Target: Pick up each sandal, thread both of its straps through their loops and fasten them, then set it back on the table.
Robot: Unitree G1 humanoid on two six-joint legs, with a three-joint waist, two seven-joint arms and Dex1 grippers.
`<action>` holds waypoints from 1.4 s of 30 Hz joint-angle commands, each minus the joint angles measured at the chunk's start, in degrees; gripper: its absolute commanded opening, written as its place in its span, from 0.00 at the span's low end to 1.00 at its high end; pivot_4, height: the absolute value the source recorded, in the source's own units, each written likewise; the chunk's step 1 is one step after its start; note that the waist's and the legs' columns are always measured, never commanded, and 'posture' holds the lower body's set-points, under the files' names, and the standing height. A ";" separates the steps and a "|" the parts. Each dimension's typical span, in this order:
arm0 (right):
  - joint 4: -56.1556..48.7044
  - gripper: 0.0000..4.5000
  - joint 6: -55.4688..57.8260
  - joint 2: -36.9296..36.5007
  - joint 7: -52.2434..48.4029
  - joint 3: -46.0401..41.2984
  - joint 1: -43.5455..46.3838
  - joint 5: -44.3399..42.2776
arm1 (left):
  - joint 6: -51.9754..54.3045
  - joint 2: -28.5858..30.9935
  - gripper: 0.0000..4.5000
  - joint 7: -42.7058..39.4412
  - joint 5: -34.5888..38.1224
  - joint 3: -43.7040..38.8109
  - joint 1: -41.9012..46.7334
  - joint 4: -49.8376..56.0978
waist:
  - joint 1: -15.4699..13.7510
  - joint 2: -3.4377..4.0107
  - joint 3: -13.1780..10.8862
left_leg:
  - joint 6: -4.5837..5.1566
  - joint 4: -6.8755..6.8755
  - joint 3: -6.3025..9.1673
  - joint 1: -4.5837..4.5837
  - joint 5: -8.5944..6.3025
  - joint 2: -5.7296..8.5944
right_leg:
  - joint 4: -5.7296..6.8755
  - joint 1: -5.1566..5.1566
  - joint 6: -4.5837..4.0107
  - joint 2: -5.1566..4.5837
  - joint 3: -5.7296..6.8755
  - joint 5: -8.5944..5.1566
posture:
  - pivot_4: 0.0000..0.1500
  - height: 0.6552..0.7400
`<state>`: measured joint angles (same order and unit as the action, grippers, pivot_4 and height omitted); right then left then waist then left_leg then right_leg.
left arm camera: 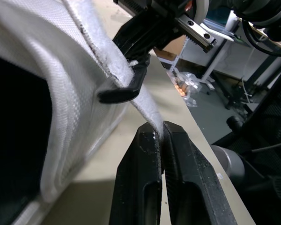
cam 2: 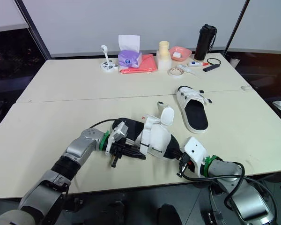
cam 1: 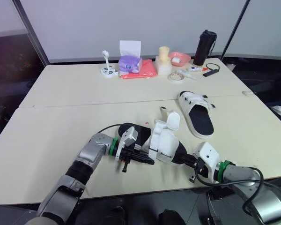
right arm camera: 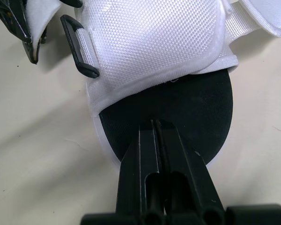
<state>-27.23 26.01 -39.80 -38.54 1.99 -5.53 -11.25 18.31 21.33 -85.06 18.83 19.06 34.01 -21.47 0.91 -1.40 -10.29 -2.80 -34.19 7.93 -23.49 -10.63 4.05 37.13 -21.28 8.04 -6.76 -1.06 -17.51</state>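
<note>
We see the near sandal (cam 1: 165,140) by the table's (cam 1: 56,136) front edge, our left gripper's (left arm camera: 160,133) fingers clenched on its white strap (left arm camera: 103,47), our right gripper's (right arm camera: 155,125) fingers pressing on its black sole (right arm camera: 192,108), second sandal (cam 1: 196,112) toward the right edge, open surface toward the left edge, small clutter (cam 1: 131,65) along the far edge

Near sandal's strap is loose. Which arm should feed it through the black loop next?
Left, probably. The left gripper is shut on the strap, right beside the black loop. The right gripper is pressing on the sole, and is best used there to steady the sandal.
</note>
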 commanded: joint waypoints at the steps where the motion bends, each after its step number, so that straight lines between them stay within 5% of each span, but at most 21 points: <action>1: 1.41 0.00 0.88 0.14 -0.15 1.42 -0.79 0.90 | 6.35 4.70 0.01 -5.39 3.15 0.09 -0.89 8.14 | 0.10 0.01 0.00 | 0.00 0.03 -0.01 0.00 0.00 -0.01 | 0.00 0.00 0.00 0.00 0.00 0.00 | 1.00 1.00; 11: 2.52 0.00 0.07 -0.04 -0.54 1.47 -0.20 1.08 | 15.75 15.27 0.01 -7.44 11.68 0.67 -1.27 20.64 | -0.09 0.02 -0.01 | -0.01 0.06 0.01 -0.01 0.00 -0.15 | -0.04 -0.02 -0.17 -0.03 -0.02 -0.09 | 1.00 1.00; 24: 3.68 0.00 -0.93 -0.55 -1.24 0.83 0.07 1.48 | 27.08 16.49 0.01 -6.75 21.21 -5.45 1.33 27.21 | -0.07 0.02 -0.02 | -0.01 0.06 -0.03 -0.01 -0.01 -0.18 | -0.06 -0.03 -0.19 -0.02 -0.03 -0.10 | 1.00 1.00; 31: 4.03 0.00 -1.42 -0.57 -1.44 1.06 -0.04 1.94 | 28.89 13.53 0.01 -3.97 22.98 -7.50 4.93 25.19 | -0.28 0.00 -0.04 | -0.01 0.08 -0.05 -0.04 -0.01 -0.17 | -0.10 -0.05 -0.19 -0.03 -0.03 -0.10 | 1.00 1.00; 42: 3.42 0.00 -1.15 -0.40 -1.17 1.20 -0.48 2.29 | 20.79 1.32 0.01 2.52 15.69 -8.97 16.45 1.15 | -0.25 -0.06 -0.07 | 0.00 0.05 -0.09 -0.05 0.00 0.01 | -0.11 -0.03 -0.01 -0.02 -0.01 -0.01 | 1.00 1.00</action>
<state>-25.11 23.27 -39.85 -39.78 2.17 -4.76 -10.15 41.37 23.01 -82.47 35.17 12.46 48.34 -18.73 0.66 -1.47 -10.36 -2.80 -34.14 7.84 -23.54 -10.63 4.06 37.02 -21.32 8.03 -6.78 -1.08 -17.52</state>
